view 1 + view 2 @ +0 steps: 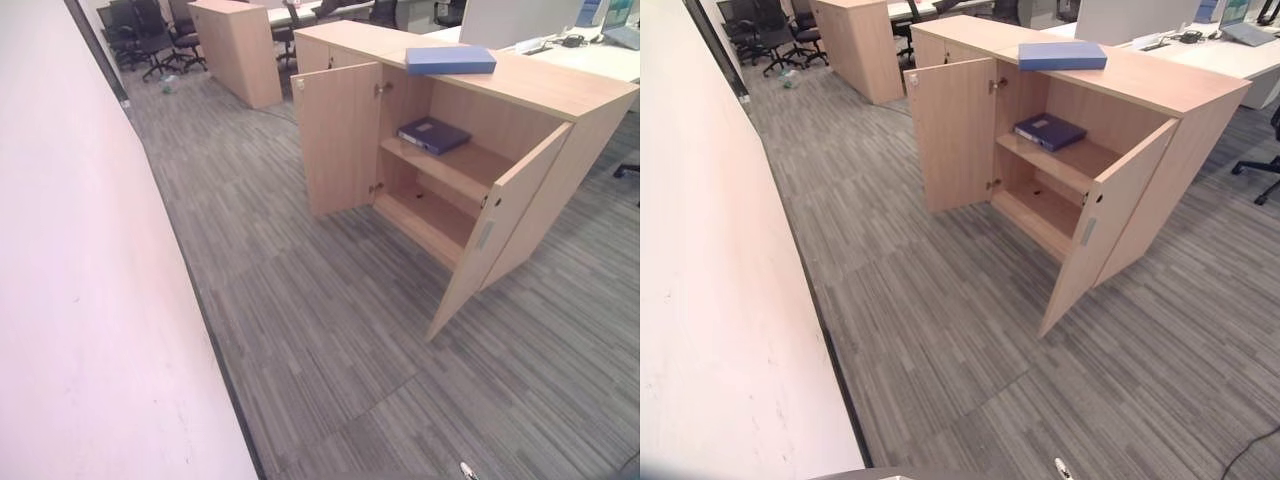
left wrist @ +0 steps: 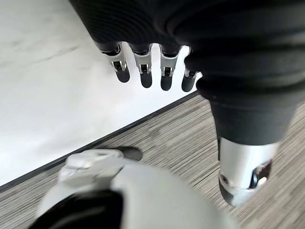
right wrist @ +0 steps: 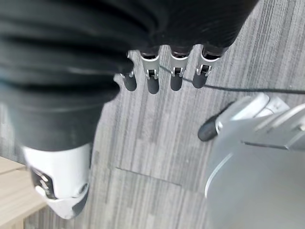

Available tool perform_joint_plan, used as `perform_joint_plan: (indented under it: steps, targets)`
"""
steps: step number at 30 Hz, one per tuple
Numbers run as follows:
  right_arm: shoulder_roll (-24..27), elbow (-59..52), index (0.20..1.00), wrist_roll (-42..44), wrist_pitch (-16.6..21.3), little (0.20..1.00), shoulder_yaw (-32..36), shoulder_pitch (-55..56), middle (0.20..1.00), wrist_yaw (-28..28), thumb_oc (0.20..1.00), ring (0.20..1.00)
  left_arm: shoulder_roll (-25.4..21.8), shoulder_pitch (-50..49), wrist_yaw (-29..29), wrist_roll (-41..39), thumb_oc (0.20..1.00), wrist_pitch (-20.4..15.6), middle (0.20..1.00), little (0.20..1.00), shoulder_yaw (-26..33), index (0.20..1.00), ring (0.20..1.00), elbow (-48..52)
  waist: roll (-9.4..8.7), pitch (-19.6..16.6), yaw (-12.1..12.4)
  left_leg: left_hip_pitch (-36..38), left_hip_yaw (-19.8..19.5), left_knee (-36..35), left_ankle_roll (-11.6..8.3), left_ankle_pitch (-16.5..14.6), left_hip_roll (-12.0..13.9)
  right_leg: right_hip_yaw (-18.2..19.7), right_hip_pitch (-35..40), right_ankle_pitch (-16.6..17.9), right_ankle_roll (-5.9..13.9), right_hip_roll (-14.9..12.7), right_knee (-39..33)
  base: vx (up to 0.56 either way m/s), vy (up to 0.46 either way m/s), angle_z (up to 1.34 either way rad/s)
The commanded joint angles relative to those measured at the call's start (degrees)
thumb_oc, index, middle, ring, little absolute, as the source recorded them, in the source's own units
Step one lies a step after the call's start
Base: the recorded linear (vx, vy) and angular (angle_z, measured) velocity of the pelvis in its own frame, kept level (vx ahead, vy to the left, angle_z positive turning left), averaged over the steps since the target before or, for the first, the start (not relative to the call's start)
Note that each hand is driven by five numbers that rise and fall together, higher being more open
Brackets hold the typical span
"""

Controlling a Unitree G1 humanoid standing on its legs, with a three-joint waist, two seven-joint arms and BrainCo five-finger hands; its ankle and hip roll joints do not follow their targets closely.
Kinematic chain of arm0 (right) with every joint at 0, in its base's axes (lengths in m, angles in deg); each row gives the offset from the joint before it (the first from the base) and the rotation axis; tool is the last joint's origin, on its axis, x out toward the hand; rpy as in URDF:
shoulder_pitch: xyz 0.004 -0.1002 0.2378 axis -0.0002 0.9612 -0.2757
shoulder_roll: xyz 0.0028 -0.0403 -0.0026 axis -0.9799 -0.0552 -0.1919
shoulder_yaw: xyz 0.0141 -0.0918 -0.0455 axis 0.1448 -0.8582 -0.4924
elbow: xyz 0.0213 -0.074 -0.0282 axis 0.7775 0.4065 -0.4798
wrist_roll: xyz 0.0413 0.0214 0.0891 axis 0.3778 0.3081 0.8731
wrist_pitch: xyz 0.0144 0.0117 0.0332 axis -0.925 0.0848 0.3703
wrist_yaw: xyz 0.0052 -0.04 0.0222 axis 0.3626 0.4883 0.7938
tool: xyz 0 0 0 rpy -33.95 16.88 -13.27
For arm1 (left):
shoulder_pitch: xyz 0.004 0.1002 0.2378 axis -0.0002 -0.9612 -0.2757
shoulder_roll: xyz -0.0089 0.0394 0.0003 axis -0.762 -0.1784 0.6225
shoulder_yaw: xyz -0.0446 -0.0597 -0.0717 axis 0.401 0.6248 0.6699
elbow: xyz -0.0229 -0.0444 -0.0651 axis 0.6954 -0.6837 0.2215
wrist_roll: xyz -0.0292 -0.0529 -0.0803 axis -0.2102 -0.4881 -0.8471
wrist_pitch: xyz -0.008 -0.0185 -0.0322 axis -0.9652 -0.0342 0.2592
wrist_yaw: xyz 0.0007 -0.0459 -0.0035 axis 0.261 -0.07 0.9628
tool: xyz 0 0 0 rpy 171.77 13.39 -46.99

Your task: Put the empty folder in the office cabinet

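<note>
My left hand [image 2: 152, 71] hangs at my side above the grey carpet [image 1: 330, 330], beside the white wall [image 1: 90, 300]; its fingers [image 2: 145, 76] point down, relaxed and apart, and it holds nothing. My right hand [image 3: 162, 76] hangs the same way over the carpet on my other side, fingers [image 3: 175, 78] loose and straight, thumb apart from them, and it too is empty.

Ahead of me, across a stretch of carpet, stands the office cabinet [image 1: 560, 95] of light wood. Both its doors are swung open: the left door [image 1: 338, 135] stands out toward the wall side, the right door [image 1: 495, 235] angles out toward me. Inside, a dark blue folder [image 1: 433, 134] lies flat on the upper shelf [image 1: 470, 165], toward its left end. The bottom shelf [image 1: 430, 215] below it looks bare.

On the cabinet's top, a lighter blue folder [image 1: 450, 60] lies flat near the front edge, above the open compartment.

Beyond the cabinet is a white tabletop [image 1: 600, 55] with small items I cannot make out. Farther back, to the left, stand a second wooden cabinet [image 1: 240, 50] and some dark office chairs [image 1: 145, 35].
</note>
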Motion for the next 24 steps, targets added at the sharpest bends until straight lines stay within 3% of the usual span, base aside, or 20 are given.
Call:
perform_joint_plan:
  steps: [1,24]
  targets:
    - [-0.74,1.47,1.000,1.98,1.76,1.000,1.86,-2.61,1.000,-0.09,1.000,1.000,0.23,3.64,-0.72,-2.24,1.000,-1.16,1.000,1.000,2.45,1.000,1.000,-2.70,-2.37,0.76,-0.25,1.40,1.70,-0.91,1.44,-5.63,-4.23,-2.88,1.34,3.73,4.27,-1.58,-6.07,0.00,0.000,0.00]
    - [-0.70,2.05,1.000,3.58,1.19,1.000,2.06,-2.37,1.000,1.17,1.000,1.000,0.26,3.32,0.81,-3.92,1.000,-1.55,1.000,1.000,2.73,1.000,1.000,-2.57,-2.21,0.92,-0.15,2.18,1.26,-0.91,1.39,-5.89,-4.14,-3.06,2.01,3.30,4.09,-1.34,-6.07,0.00,0.000,0.00]
